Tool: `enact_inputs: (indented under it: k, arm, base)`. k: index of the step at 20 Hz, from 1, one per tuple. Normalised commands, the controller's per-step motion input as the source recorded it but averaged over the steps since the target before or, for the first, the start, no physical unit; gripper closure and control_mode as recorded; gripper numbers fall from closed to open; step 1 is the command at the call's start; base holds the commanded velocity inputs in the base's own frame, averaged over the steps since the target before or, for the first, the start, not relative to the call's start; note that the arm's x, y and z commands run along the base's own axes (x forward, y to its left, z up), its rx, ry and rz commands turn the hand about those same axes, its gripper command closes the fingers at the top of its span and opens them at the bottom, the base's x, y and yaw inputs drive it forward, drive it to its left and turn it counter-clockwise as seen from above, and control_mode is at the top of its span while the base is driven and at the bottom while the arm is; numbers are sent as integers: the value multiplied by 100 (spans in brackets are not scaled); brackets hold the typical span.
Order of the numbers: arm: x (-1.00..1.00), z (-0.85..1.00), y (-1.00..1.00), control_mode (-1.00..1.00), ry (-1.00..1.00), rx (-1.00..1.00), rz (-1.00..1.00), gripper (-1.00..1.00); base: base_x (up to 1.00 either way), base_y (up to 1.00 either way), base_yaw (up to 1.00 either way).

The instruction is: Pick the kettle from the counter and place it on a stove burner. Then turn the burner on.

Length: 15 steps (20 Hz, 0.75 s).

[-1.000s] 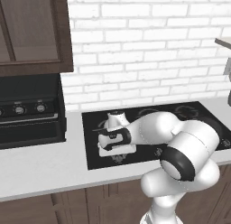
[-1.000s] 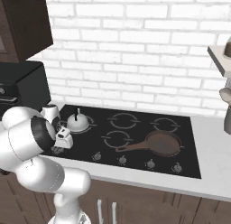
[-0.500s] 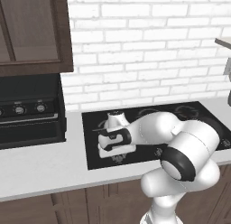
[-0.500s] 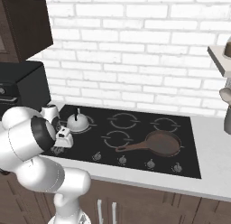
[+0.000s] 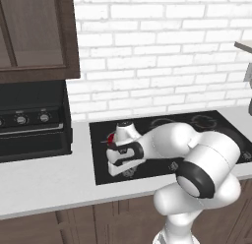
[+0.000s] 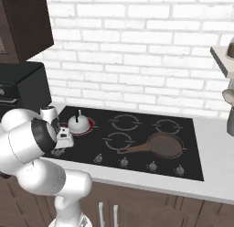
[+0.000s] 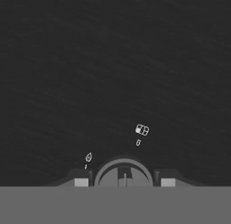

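The small silvery kettle (image 6: 78, 124) sits upright on the back-left stove burner (image 6: 89, 126), whose ring glows red around its base. My gripper (image 6: 61, 146) is low over the row of knobs at the cooktop's front-left corner, in front of the kettle and apart from it. In the hand view the gripper (image 7: 124, 181) is open, its fingertips (image 7: 81, 182) standing on either side of a round knob (image 7: 123, 172) with small gaps. From the left base view my arm covers the kettle; the gripper (image 5: 118, 170) points down at the glass, and a red glow (image 5: 112, 138) shows behind it. The pale counter (image 5: 44, 184) surrounds the cooktop.
A brown long-handled frying pan (image 6: 162, 145) rests on the front-right ring of the black cooktop (image 6: 137, 112). A black microwave (image 5: 29, 120) stands on the counter left of the cooktop under a dark wall cabinet (image 5: 34, 36). Several more knobs (image 6: 124, 162) line the front edge.
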Motion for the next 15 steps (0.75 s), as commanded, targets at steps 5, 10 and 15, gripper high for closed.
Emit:
enact_inputs:
  k: [5, 10, 15]
  arm:
    - [-20, 0, 0, -100, 0, 0, 27, 100]
    - [-17, 0, 0, -100, 0, 0, 24, 100]
    - [-11, 0, 0, -100, 0, 0, 23, 100]
  base:
    - [0, 0, 0]
    - [0, 0, 0]
    - [0, 0, 0]
